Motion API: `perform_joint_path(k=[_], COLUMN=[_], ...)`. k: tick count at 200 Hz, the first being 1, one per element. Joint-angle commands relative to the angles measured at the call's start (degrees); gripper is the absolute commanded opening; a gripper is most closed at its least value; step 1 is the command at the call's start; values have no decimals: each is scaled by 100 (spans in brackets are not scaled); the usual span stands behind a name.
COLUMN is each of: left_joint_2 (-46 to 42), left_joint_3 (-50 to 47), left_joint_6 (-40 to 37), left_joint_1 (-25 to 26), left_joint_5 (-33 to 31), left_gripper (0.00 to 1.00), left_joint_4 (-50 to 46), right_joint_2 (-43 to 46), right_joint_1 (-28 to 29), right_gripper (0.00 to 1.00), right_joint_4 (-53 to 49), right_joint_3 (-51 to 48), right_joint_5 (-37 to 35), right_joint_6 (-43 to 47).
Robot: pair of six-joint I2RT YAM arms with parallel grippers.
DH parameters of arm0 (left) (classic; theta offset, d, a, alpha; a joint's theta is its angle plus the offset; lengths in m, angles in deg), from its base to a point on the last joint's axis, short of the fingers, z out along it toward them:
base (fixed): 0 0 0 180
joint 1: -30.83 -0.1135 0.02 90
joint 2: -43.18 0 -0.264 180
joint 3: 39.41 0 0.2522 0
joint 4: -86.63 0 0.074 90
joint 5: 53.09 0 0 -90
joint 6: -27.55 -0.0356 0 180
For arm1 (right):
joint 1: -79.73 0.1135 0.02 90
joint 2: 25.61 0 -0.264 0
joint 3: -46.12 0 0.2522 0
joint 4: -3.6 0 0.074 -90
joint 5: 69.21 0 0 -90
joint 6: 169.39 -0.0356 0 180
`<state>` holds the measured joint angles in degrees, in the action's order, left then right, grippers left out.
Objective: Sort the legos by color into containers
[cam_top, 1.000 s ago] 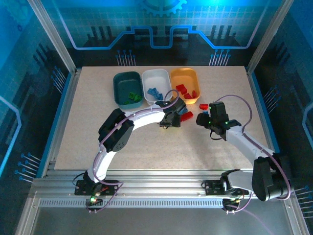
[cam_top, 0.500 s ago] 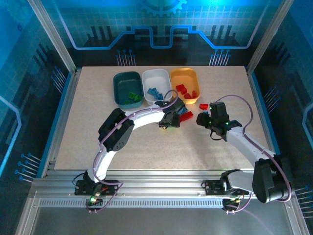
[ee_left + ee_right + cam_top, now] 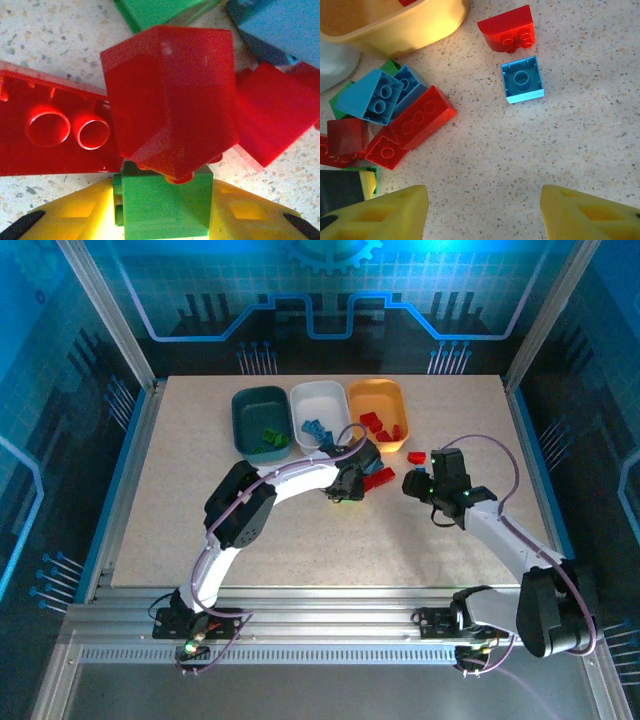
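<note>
Left gripper (image 3: 162, 220) pinches a green brick (image 3: 165, 200) beside red bricks (image 3: 170, 100); right gripper (image 3: 485, 215) gapes above speckled tabletop (image 3: 580, 130), broad toward its near edge.

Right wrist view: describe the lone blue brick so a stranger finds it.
Start at the orange-yellow tray, upper left. Right of it, away from the pile, a red brick lies above the blue brick. It is square, light blue, with one central ring.
</note>
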<state>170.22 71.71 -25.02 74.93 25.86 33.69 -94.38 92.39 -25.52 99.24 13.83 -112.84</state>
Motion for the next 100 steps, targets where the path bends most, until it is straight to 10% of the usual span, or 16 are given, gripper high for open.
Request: perform_joint_path(k=[1,100], left_joint_2=[60,-2078], left_joint_3=[-208,-992], left_joint_6=[-102,-716], left_joint_1=[-3,-128], left_joint_5=[-106,-398], left_gripper=[37,35], left_joint_4=[-345,-840], right_joint_2=[144,86], right_joint_1=[-89,-92], right_gripper=[62,62], right_joint_4=[50,41], right_joint_3=[-77,-59], right_joint_5=[67,21], right_joint_6=[-35,-12])
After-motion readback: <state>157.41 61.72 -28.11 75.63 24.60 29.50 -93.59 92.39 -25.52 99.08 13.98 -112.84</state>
